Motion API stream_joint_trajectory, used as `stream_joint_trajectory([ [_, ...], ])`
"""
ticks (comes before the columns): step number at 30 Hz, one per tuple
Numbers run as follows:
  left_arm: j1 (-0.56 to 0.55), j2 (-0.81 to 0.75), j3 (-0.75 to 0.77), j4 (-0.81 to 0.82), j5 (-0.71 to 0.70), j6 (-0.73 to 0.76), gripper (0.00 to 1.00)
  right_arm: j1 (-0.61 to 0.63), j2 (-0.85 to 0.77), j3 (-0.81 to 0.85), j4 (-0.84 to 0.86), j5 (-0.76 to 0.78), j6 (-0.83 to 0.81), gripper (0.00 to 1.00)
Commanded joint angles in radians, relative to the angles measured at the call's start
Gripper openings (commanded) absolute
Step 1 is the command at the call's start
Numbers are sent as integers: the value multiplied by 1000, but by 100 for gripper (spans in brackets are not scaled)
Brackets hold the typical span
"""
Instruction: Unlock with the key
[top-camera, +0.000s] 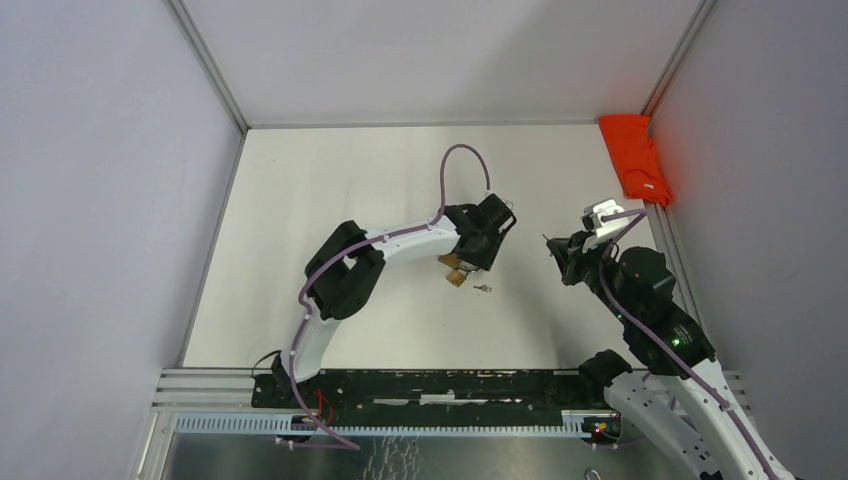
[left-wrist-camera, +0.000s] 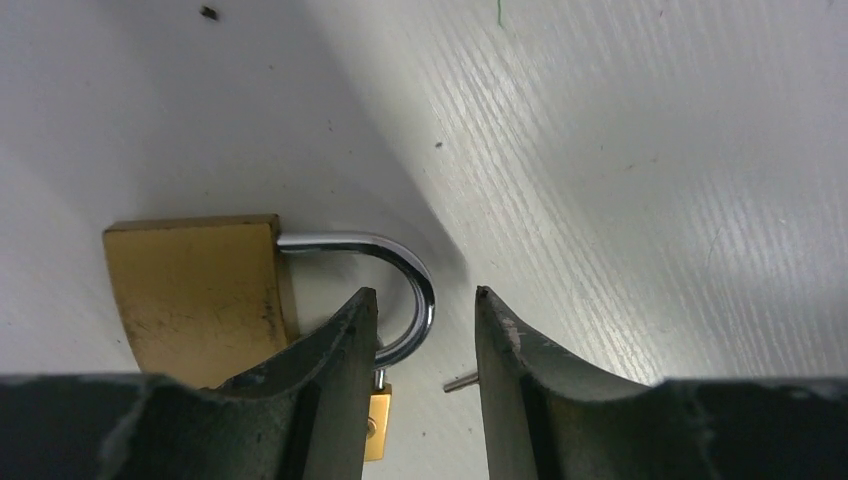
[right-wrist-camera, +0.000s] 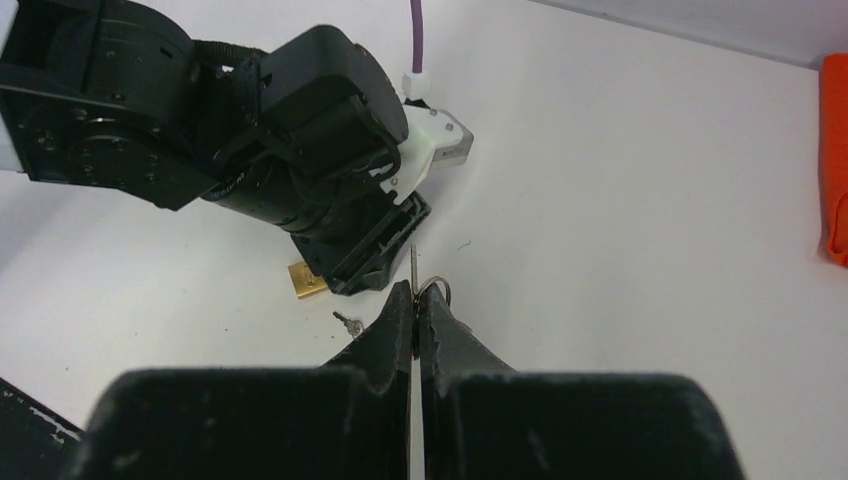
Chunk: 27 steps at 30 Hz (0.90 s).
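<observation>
Right gripper (right-wrist-camera: 415, 298) pinches key (right-wrist-camera: 413, 262) (edge-on); left gripper (left-wrist-camera: 424, 296) part-open over padlock shackle (left-wrist-camera: 428, 300).

Parted fingers (left-wrist-camera: 330, 375) straddle the shackle (left-wrist-camera: 418, 285) of the brass padlock (left-wrist-camera: 195, 290).

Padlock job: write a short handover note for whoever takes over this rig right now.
Left gripper: open, fingers apart over the shackle.
Right gripper: shut on the key, held apart from the padlock.
The padlock lies on the table; what looks like a second key lies beside it.
Done: key in hand. Left: insert, turn, open; whether the shackle is latched is hidden.
</observation>
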Motion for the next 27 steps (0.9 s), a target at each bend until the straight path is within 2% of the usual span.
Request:
stream_joint_trajectory([
  [1, -27, 20, 56, -60, -68, -1, 47, -2, -10, 38, -6, 33, -12, 0],
  [7, -28, 44, 47, -77, -119, 12, 45, -2, -13, 33, 5, 28, -9, 0],
  [8, -28, 52, 49, -78, -115, 17, 41, -2, -13, 31, 8, 28, -9, 0],
  [11, -27, 67, 58, -73, -117, 21, 10, -2, -13, 31, 17, 19, -4, 0],
  [12, -28, 69, 60, -72, -123, 22, 3, -3, -10, 32, 19, 18, -1, 0],
  [19, -12, 4, 112, -68, -193, 46, 2, -2, -5, 23, 44, 5, 12, 0],
  [27, 94, -224, 117, -25, -203, 53, 2, -2, 28, 5, 97, -29, 32, 0],
])
